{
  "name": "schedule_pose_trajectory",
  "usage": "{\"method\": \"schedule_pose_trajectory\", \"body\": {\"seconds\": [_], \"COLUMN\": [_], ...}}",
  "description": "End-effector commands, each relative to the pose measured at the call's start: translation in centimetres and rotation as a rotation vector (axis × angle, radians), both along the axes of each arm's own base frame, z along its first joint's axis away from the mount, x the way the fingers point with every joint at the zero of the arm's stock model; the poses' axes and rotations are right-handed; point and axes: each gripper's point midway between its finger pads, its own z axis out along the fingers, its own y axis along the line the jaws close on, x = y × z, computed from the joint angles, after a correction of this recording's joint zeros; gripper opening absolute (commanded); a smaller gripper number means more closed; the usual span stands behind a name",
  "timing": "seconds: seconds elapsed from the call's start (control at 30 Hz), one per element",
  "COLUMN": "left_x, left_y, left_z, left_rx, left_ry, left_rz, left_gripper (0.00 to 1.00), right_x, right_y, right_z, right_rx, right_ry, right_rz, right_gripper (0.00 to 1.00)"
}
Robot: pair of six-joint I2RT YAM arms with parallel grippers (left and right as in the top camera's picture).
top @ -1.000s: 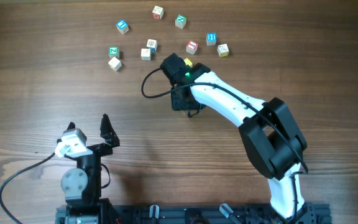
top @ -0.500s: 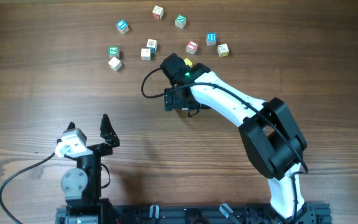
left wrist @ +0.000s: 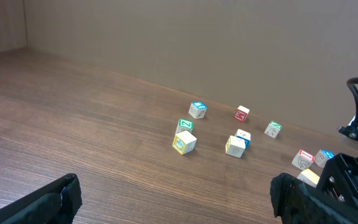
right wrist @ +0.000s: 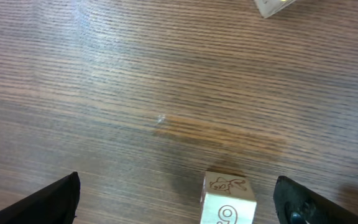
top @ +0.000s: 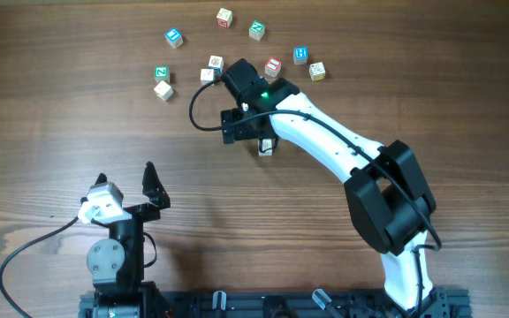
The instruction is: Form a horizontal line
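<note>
Small wooden letter cubes lie scattered at the far side of the table, among them a blue-faced cube (top: 174,37) and a green-faced cube (top: 161,73); no horizontal line of cubes shows. One pale cube (top: 266,147) (right wrist: 229,199) with a red numeral stands alone nearer the middle. My right gripper (top: 247,128) (right wrist: 182,202) hovers open over it; the cube stands on the table below the wide-apart fingers, nearer the right one. My left gripper (top: 126,181) (left wrist: 173,208) is open and empty near the front left, far from all cubes.
Another pale cube (right wrist: 272,5) lies just beyond the right gripper. In the left wrist view the cube cluster (left wrist: 184,143) is ahead and the right arm (left wrist: 353,174) stands at the right edge. A black cable (top: 197,110) loops left of the right wrist.
The right gripper opened and let go of the pale cube, then shifted up and left, uncovering the cube on the table. The left arm has not moved.
</note>
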Motion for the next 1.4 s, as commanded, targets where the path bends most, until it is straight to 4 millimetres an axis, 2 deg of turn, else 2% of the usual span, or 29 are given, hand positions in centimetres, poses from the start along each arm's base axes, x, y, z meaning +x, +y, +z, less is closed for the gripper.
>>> {"method": "schedule_pose_trajectory", "body": {"seconds": [0.0,0.17,0.7,1.0,1.13,1.2,1.3,1.37], "left_x": [0.0,0.0,0.0,0.0,0.0,0.0,0.0,0.0], "left_y": [0.1,0.1,0.1,0.1,0.1,0.1,0.1,0.1], "left_z": [0.0,0.0,0.0,0.0,0.0,0.0,0.0,0.0], "left_rx": [0.017,0.017,0.017,0.017,0.017,0.017,0.017,0.017], "left_ry": [-0.003,-0.003,-0.003,-0.003,-0.003,-0.003,-0.003,-0.003], "left_rz": [0.009,0.009,0.009,0.009,0.009,0.009,0.009,0.009], "left_gripper": [1.00,1.00,1.00,1.00,1.00,1.00,1.00,1.00], "right_x": [0.0,-0.1,-2.5,-2.4,-2.5,-2.6,-2.8,-2.8], "right_y": [0.8,0.9,3.5,3.7,3.6,3.5,3.4,3.4], "right_z": [0.0,0.0,0.0,0.0,0.0,0.0,-0.1,-0.1], "right_rx": [0.036,0.041,0.085,0.089,0.087,0.083,0.077,0.077], "right_ry": [0.016,0.020,0.064,0.058,0.061,0.065,0.073,0.073], "right_rz": [0.021,0.023,0.093,0.095,0.095,0.095,0.094,0.094], "right_gripper": [1.00,1.00,1.00,1.00,0.85,0.70,0.62,0.42]}}
